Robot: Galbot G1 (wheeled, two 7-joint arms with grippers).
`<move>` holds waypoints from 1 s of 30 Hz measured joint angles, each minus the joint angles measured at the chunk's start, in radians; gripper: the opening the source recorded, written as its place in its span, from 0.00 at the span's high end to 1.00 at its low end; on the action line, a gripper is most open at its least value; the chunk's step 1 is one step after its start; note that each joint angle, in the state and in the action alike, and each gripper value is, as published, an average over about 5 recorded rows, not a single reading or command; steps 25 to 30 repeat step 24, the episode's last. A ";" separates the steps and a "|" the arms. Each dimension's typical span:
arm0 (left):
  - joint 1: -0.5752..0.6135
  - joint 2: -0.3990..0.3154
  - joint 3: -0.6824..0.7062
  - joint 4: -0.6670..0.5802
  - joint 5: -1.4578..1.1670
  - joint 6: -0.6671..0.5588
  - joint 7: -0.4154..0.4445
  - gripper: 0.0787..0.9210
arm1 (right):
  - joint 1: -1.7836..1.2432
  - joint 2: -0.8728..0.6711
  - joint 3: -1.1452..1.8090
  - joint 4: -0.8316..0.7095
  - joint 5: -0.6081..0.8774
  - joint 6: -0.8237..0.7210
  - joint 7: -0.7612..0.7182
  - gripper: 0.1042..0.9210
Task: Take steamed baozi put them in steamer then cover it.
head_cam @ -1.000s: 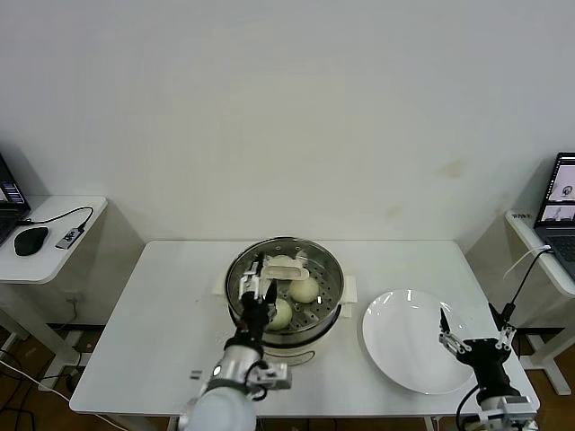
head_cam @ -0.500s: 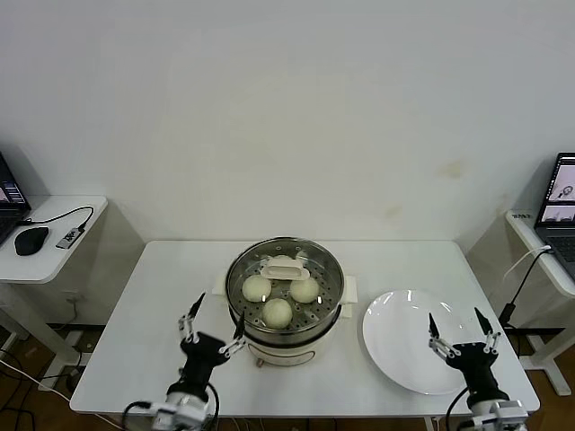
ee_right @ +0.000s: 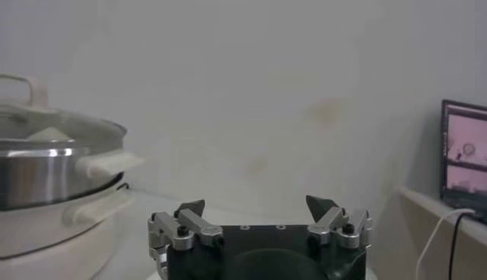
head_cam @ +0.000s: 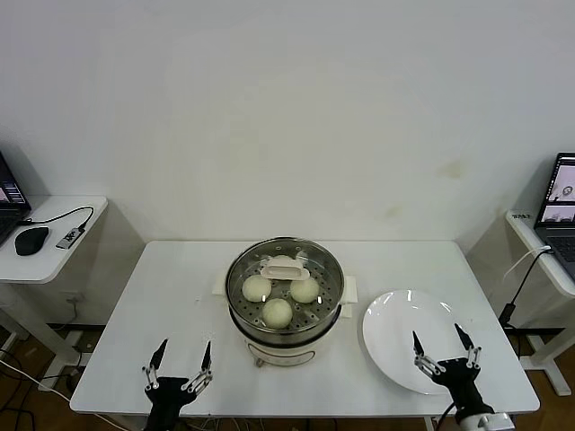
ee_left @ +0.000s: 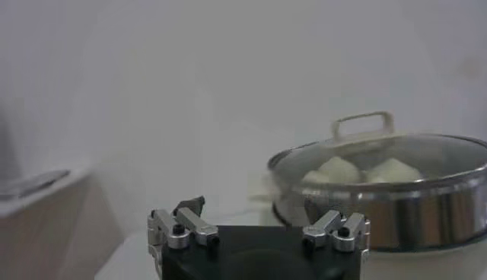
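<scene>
The steamer (head_cam: 316,338) stands mid-table on its cream base, with the glass cover (head_cam: 329,274) resting on it and the cover's white handle (head_cam: 285,268) at the back. Several baozi (head_cam: 277,312) lie inside under the glass. My left gripper (head_cam: 186,345) is open and empty at the table's front edge, well left of the steamer. My right gripper (head_cam: 437,332) is open and empty over the near part of the white plate (head_cam: 395,314). The left wrist view shows the covered steamer (ee_left: 396,209) beyond my open left gripper (ee_left: 253,205). The right wrist view shows the steamer (ee_right: 38,175) off to one side of my open right gripper (ee_right: 257,204).
The white plate lies bare right of the steamer. Side tables flank the work table: one with a mouse (head_cam: 30,240) and cable on the left, one with a laptop (head_cam: 559,202) on the right. A plain wall stands behind.
My left gripper has drawn back from the steamer's front to the table's front-left edge. My right gripper has slid a little toward the front edge.
</scene>
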 measured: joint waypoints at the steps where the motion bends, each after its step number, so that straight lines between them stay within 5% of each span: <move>1: 0.005 -0.003 -0.004 0.007 -0.013 -0.007 0.000 0.12 | -0.002 0.001 -0.003 -0.002 -0.003 0.001 -0.002 0.12; 30: 0.057 -0.008 -0.046 0.069 -0.105 -0.043 -0.002 0.12 | -0.025 0.010 -0.056 -0.002 -0.019 -0.003 -0.008 0.12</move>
